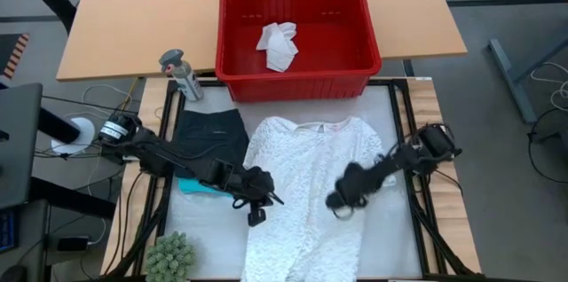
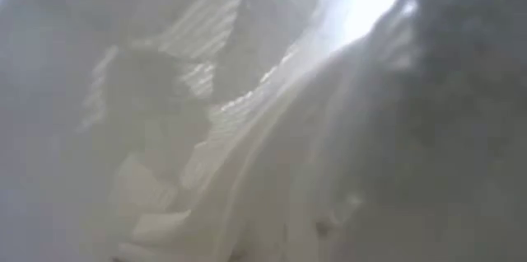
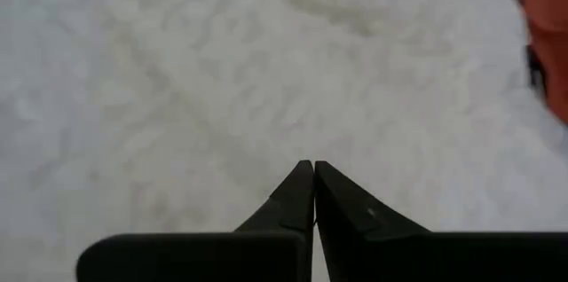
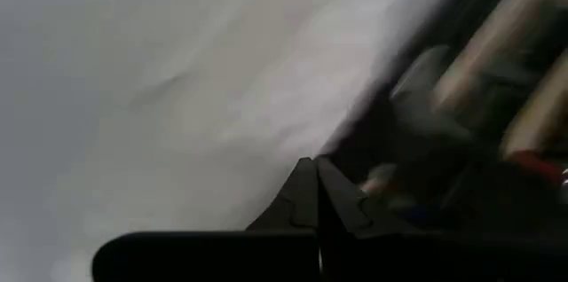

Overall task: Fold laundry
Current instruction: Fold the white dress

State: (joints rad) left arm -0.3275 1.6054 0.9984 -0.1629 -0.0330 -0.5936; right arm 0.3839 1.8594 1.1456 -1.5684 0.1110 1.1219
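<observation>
The left gripper (image 1: pixel 257 200) is pressed together at the left edge of the white lace top (image 1: pixel 306 184); the right gripper (image 1: pixel 342 200), also pressed together, sits at its right edge. The top lies spread flat on the table (image 1: pixel 399 229), before the red basket (image 1: pixel 297 78).

No text, label or number is readable anywhere.

Robotics lab: long wooden desk (image 1: pixel 133 16) on grey floor, loose white cables (image 1: pixel 98 97), black metal frame (image 1: pixel 404 140) round work table.
</observation>
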